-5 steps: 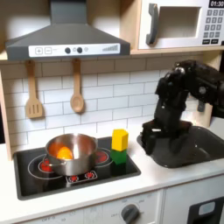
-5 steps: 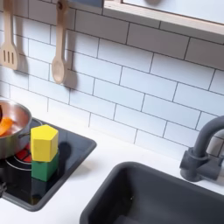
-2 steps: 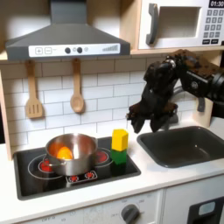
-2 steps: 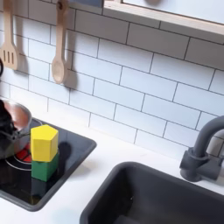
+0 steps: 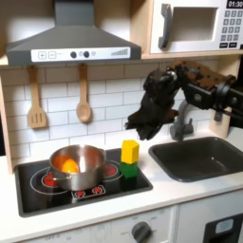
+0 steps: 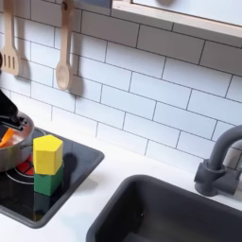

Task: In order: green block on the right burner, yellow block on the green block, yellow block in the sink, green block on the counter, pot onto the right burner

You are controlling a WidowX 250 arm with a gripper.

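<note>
In the first exterior view, two wooden utensils [image 5: 37,100] hang on the tiled wall at about 9 o'clock. Below them the pot [image 5: 78,166] stands between the left and right burners of the black cooktop [image 5: 38,195], with an orange piece [image 5: 68,165] inside it. At the pot's 3 o'clock, on the right burner, the yellow block [image 5: 129,151] sits stacked upright on the green block [image 5: 127,170], the two touching. Up at the stack's 1 o'clock the black arm reaches in from the first exterior view's right, its pincer [image 5: 135,121] hanging in the air above the blocks and apart from them; whether its jaws are spread or pressed together cannot be told from the blur. The sink [image 5: 199,158] lies at 3 o'clock, set into the off-white counter [image 5: 166,190], with the faucet [image 5: 180,123] behind it

In the second exterior view, the pot's rim [image 6: 8,151] shows at 9 o'clock with a dark blurred shape over it. The yellow block [image 6: 47,154] rests on the green block [image 6: 48,181] at 8 o'clock on the cooktop [image 6: 76,170]. The counter [image 6: 118,170] runs between cooktop and sink [image 6: 170,213], which sits at 5 o'clock, the faucet [image 6: 219,163] at 3 o'clock
</note>
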